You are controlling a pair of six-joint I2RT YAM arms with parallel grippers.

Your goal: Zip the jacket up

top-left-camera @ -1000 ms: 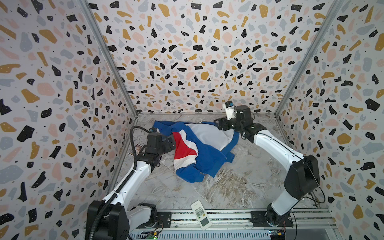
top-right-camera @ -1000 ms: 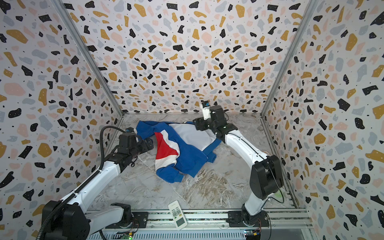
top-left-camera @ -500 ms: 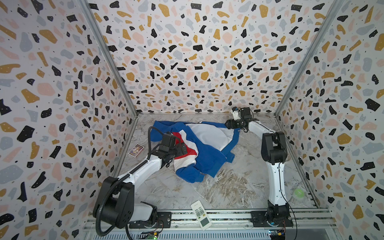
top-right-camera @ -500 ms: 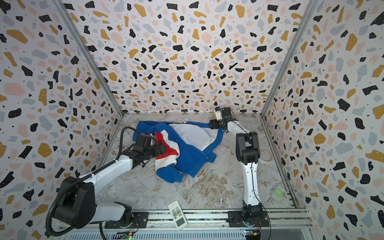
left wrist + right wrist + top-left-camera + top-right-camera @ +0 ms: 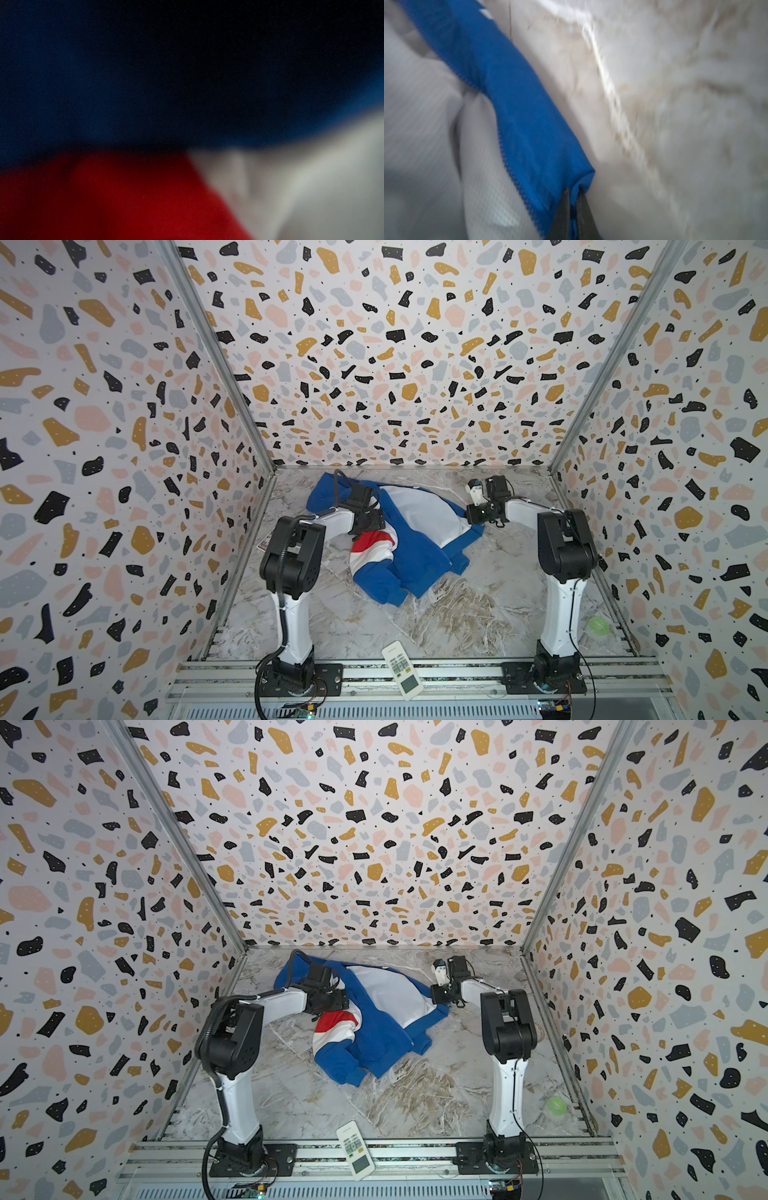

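Two small things lie nearest: a white remote control (image 5: 401,670) across the front rail (image 5: 457,672), and a green ring (image 5: 597,625) on the desk (image 5: 457,614) near the right wall. The desk is marbled grey and tan.

Past its middle, toward the back, the jacket (image 5: 415,547) lies crumpled and unzipped. Its white lining faces up, and a red and white banded part is bunched on its left side. The left gripper (image 5: 370,522) is down on that banded part. Its wrist view is only a blur of blue, red and white cloth, so how its jaws stand cannot be told.

The right gripper (image 5: 473,514) is at the jacket's right edge. In its wrist view the dark fingers (image 5: 562,214) are pressed together on a blue corner of the fabric, just beside the zipper teeth (image 5: 508,166).

Terrazzo-patterned walls (image 5: 395,364) close in three sides.
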